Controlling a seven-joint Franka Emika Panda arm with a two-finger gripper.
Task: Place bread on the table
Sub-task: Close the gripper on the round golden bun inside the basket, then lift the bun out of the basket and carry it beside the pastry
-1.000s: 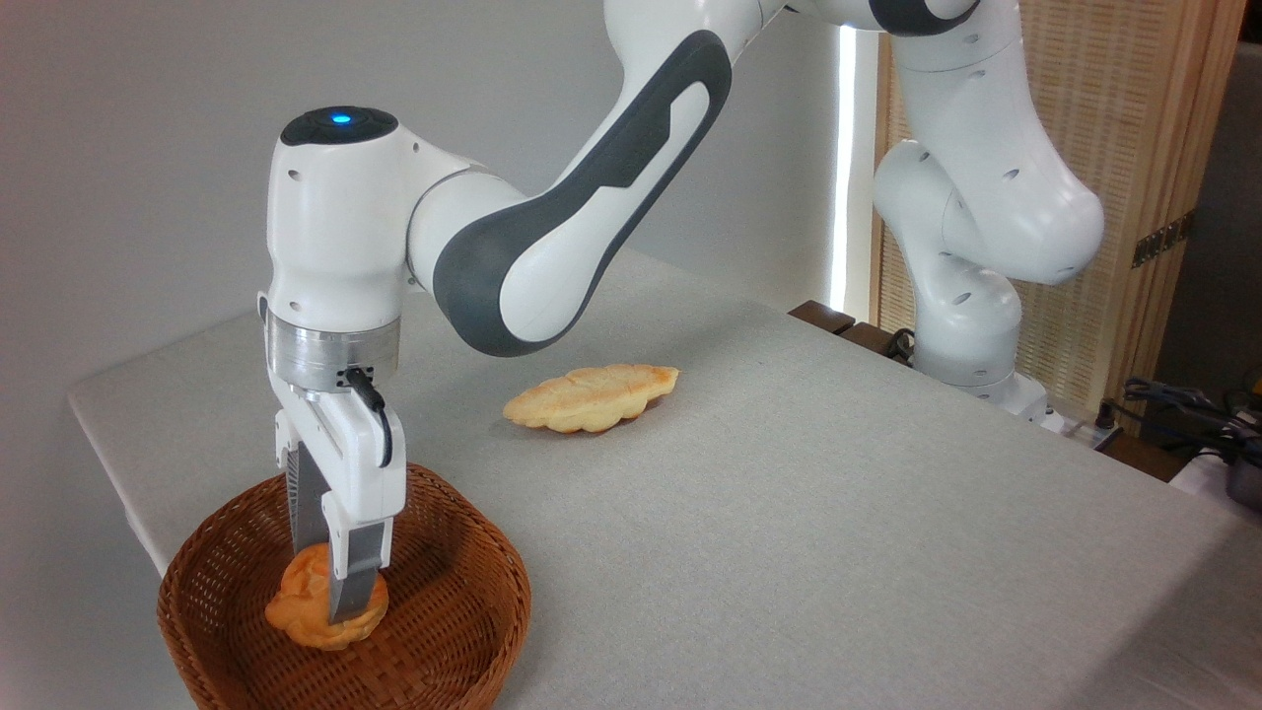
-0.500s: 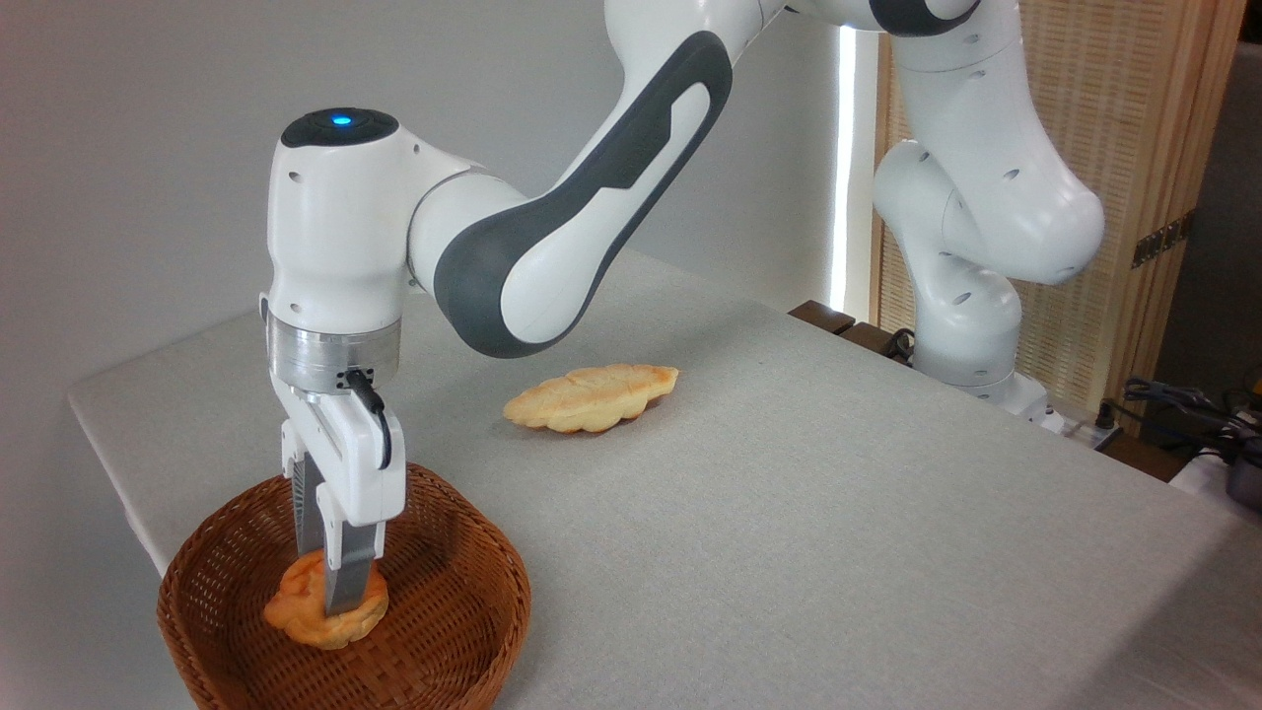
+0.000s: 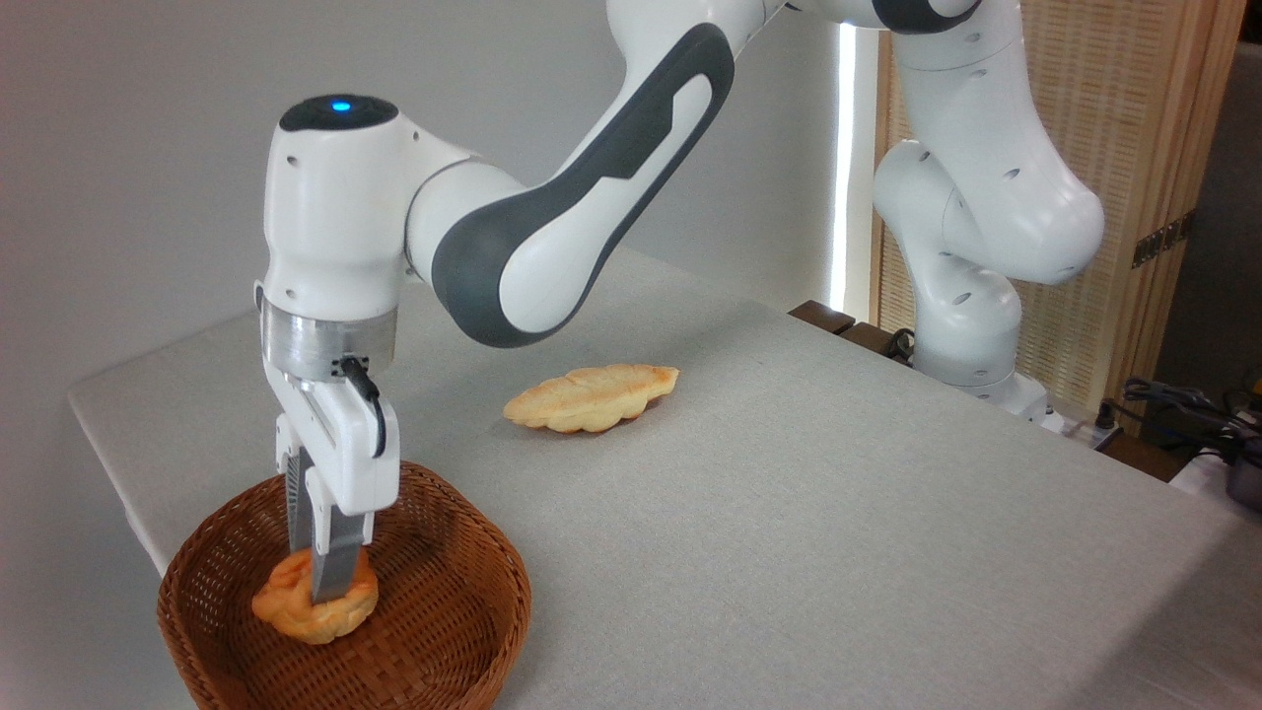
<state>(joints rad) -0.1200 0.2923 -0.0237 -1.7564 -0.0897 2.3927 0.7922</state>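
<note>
The bread [image 3: 296, 611], a small orange-golden puffy bun, is inside the brown wicker basket [image 3: 454, 631] at the table's [image 3: 789, 532] front left corner. My gripper [image 3: 317, 582] points straight down into the basket and is shut on the bun, its grey fingers [image 3: 332, 567] pinching it through the middle. The bun looks slightly raised off the basket floor and tilted. The far finger is partly hidden behind the near one.
A longer, paler leaf-shaped pastry [image 3: 592, 397] lies on the grey cloth behind the basket, toward the middle. The arm's white base [image 3: 971, 335] stands at the back right edge. Cables [image 3: 1183, 404] and a wooden screen [image 3: 1134, 148] are beyond it.
The gripper has closed on the bun and risen a little. The bun has moved up with it inside the basket.
</note>
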